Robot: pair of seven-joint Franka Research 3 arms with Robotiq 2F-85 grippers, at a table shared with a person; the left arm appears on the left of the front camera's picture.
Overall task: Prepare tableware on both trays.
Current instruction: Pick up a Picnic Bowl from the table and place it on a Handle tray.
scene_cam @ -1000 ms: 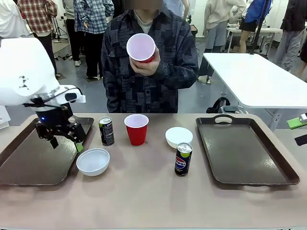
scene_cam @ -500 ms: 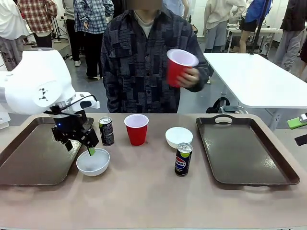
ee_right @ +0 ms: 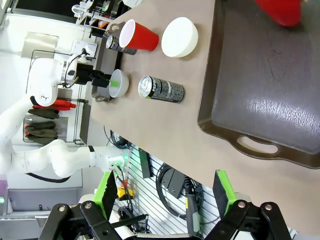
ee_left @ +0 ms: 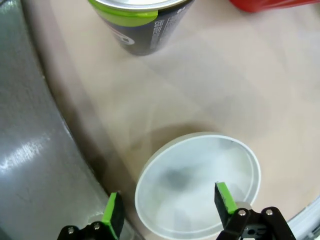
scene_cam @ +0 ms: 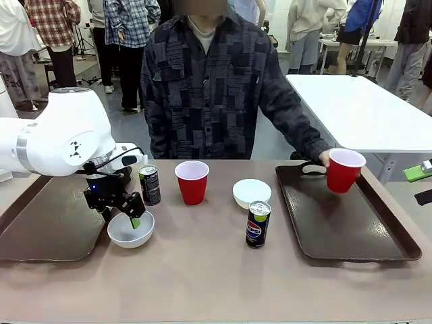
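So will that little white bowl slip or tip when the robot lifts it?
It's probably light: the white bowl looks thin and plastic-like. Its smooth rim may slip, since the left gripper straddles just one wall. Pinched at one side, it will likely tilt.

Brightly and evenly lit from overhead in the front view, with only short, soft shadows beneath the white bowl (scene_cam: 125,235) and the Pepsi can (scene_cam: 257,225), and a dull sheen on the right tray (scene_cam: 351,229). Soft and hazy up close in the left wrist view, with the black-green can (ee_left: 142,25) out of focus at the top edge and pale streaks of glare along the left tray (ee_left: 25,150). Strongly bowed toward the edges in the right wrist view, with a white patch of glare on the right tray's floor.
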